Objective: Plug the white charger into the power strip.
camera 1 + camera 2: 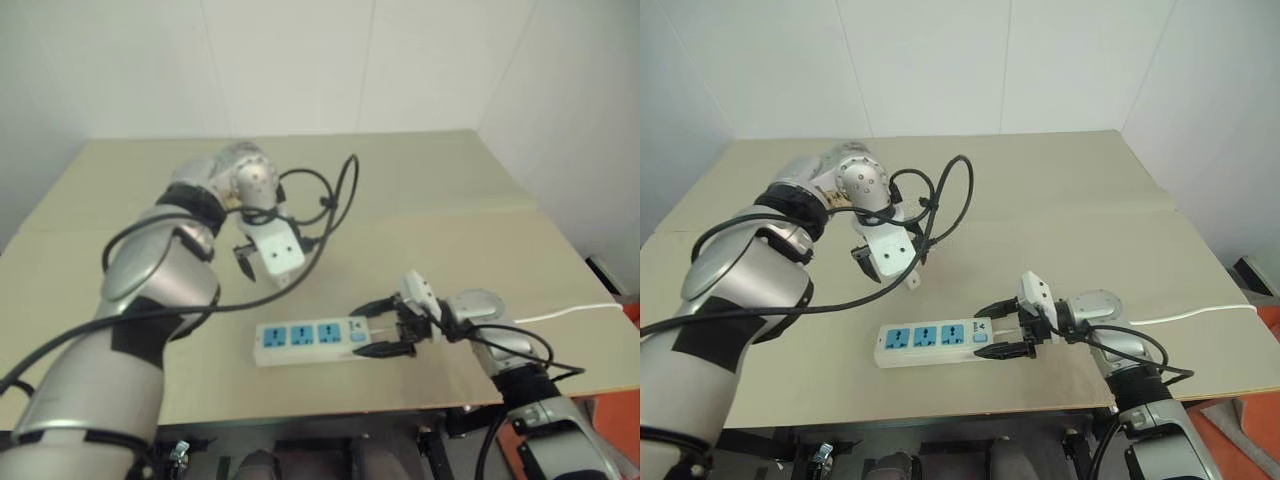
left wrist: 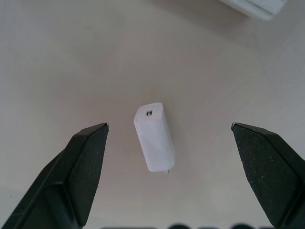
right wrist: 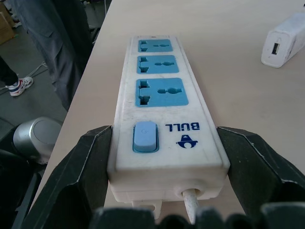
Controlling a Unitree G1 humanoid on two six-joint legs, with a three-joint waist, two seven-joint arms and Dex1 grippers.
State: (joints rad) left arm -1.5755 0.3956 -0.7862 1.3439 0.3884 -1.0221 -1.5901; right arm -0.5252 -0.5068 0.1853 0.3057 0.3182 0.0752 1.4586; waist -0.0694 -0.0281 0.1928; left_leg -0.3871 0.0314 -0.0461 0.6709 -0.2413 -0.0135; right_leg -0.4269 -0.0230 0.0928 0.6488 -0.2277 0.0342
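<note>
The white charger (image 2: 153, 137) lies flat on the tan table, apart from the power strip (image 1: 305, 338). My left gripper (image 2: 169, 126) points straight down over it, open wide, one black finger on each side and clear of it. The strip is a white bar with three blue sockets (image 3: 159, 91) and a blue switch (image 3: 145, 137). My right gripper (image 1: 982, 331) reaches in level from the right, and its fingers (image 3: 88, 167) press both sides of the strip's switch end. The charger (image 3: 286, 38) also shows in the right wrist view, beyond the strip.
The strip's thin white cord (image 1: 570, 312) runs right across the table (image 1: 450, 170) toward its edge. Black cables (image 1: 335, 200) loop off my left wrist above the table. The strip lies near the table's front edge. A person's legs (image 3: 62, 47) stand beside the table.
</note>
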